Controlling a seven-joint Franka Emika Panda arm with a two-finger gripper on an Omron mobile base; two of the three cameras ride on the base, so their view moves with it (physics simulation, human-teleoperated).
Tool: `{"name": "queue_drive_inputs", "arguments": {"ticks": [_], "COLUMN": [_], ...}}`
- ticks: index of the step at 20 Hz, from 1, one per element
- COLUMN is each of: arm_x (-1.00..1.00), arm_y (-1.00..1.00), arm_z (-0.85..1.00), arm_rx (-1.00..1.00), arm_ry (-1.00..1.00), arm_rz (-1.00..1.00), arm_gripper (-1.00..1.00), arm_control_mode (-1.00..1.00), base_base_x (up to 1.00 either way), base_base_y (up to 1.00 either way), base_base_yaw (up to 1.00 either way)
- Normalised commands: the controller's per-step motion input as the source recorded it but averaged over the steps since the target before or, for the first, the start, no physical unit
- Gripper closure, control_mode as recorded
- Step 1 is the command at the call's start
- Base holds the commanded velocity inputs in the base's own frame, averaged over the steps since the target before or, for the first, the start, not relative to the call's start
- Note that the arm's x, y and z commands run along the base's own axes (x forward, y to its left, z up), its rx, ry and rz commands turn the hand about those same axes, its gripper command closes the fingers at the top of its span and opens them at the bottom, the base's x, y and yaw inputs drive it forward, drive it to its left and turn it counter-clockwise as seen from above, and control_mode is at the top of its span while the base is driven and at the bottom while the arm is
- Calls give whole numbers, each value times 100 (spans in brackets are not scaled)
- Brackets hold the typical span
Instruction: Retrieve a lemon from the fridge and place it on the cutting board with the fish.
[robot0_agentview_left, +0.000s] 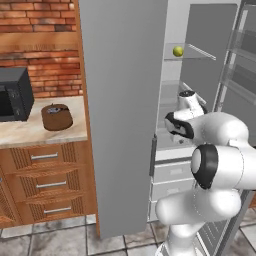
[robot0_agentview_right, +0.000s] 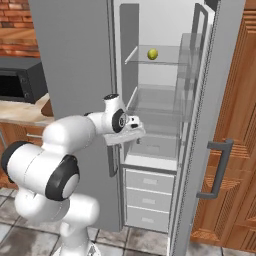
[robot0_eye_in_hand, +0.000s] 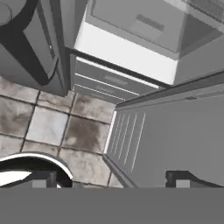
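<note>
While the fridge stands with only its right door open, the arm is in front of it and nothing is in the hand.

Left base view: the lemon lies alone on an upper glass shelf, well above the robot's wrist. On the counter at the left sits the cutting board with the fish on top, beside the black microwave.

Right base view: the lemon is seen again on the high shelf, near its middle. The hand points down toward the lower drawers, far below the fruit.

Hand view: the camera looks down at the tiled floor and the front of the fridge drawers. The two finger tips stand wide apart at the bottom edge, so the gripper is open and empty.

Step in hand: I judge it is the reach for the lemon, only at its start, because the fridge is open but the fruit is untouched.

Next move: the hand must rise and turn toward the upper shelf, then go in past the open right door and bring the fingers to both sides of the small round fruit. It may roll on the glass if pushed.
</note>
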Motion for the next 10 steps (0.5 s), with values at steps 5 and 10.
{"name": "queue_drive_inputs", "arguments": {"ticks": [5,10], "arm_x": [14,-38], "arm_y": [38,-8], "arm_z": [-1,4], "arm_rx": [58,15], "arm_ry": [-10,-2], "arm_rz": [-17,-7], "arm_gripper": [-100,-100], "arm_control_mode": [-100,-100], "base_base_x": [0,0], "base_base_y": [0,0], "base_base_yaw": [0,0]}}
